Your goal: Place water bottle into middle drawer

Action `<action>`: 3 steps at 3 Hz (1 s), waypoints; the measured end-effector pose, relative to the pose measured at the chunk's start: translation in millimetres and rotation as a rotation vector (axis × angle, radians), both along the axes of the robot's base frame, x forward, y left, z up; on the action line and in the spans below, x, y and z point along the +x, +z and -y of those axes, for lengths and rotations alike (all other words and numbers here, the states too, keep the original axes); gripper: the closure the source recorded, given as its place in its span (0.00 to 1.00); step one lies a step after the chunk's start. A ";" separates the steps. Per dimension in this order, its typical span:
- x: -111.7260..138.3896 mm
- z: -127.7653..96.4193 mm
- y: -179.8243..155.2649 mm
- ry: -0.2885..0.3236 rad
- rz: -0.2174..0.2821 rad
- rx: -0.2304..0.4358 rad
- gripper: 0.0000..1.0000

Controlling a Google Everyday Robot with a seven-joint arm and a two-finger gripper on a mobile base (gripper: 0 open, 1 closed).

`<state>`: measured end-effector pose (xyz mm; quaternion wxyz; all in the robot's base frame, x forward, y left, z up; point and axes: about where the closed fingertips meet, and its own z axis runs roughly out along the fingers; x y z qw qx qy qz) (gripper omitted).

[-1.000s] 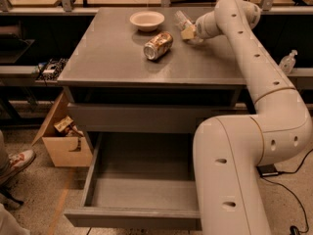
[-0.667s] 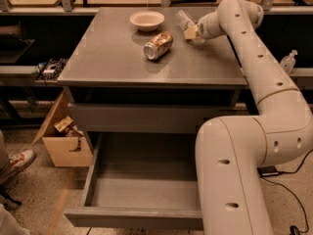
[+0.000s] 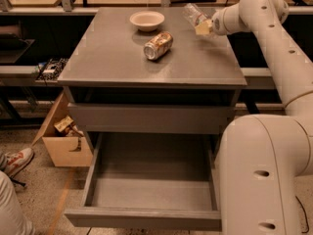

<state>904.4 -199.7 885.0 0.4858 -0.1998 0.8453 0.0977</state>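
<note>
Water bottle is not put away yet. The big middle drawer is pulled open, with nothing in it. By the back right corner of the table top, the gripper pinches the tilted bottle. Carrying it down is left.

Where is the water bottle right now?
The water bottle is held tilted in the pincer over the back right corner of the cabinet top, right of the bowl and the can.
</note>
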 end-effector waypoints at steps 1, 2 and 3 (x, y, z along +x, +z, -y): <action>0.0 -0.1 -0.2 0.000 0.000 0.000 1.00; -19.2 5.3 1.4 0.037 -0.013 -0.005 1.00; -65.3 21.5 25.8 0.081 0.012 0.000 1.00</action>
